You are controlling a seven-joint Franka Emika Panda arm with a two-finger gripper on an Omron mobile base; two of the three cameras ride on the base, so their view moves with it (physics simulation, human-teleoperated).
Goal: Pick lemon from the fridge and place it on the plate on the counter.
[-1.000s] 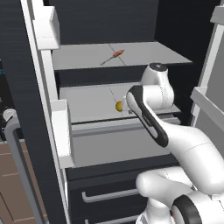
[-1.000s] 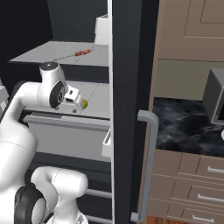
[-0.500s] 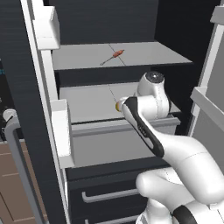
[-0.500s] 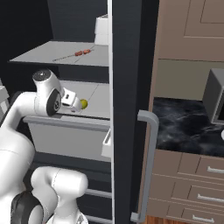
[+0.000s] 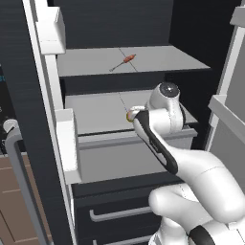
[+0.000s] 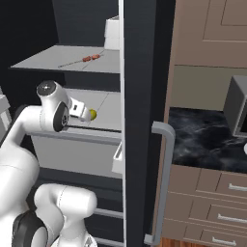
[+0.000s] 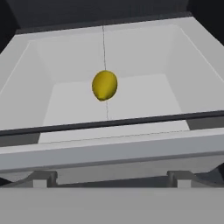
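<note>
Lemon's setting first: the fridge [image 5: 119, 28] takes up most of the left base view, its dark interior open, with pale grey shelves crossing the centre of the frame. In the right base view its black door edge runs down the middle of the frame, carrying the long grey bar handle [image 6: 165, 178]. To the right of that door, at mid-right of the frame, lies the counter [image 6: 202, 140], black with white veins, over brown drawers [image 6: 212, 198] with silver handles. A grey microwave [image 6: 237, 108] is cut off by the right edge.

The white arm [image 5: 191, 177] rises from the lower right of the left base view and reaches to the middle shelf [image 5: 100, 112]. Above it, in the upper centre, the top shelf [image 5: 143, 60] holds a thin orange-red stick [image 5: 125, 60]. White door bins [image 5: 67, 143] stand along the left side.

The gripper [image 6: 83, 112] sits left of centre in the right base view, at the front lip of the middle shelf, just beside the fruit. Its fingertips are too small to make out there and are hidden behind the wrist in the left base view, so I cannot tell whether they are apart or together.

The lemon [image 7: 104, 85] lies on the middle shelf, above centre in the hand view, with bare shelf floor on all sides and the walls of the drawer below showing left, right and behind. A dark bar along the shelf's front edge crosses the frame below it. In the left base view only a sliver of yellow [image 5: 128, 116] shows beside the wrist.
</note>
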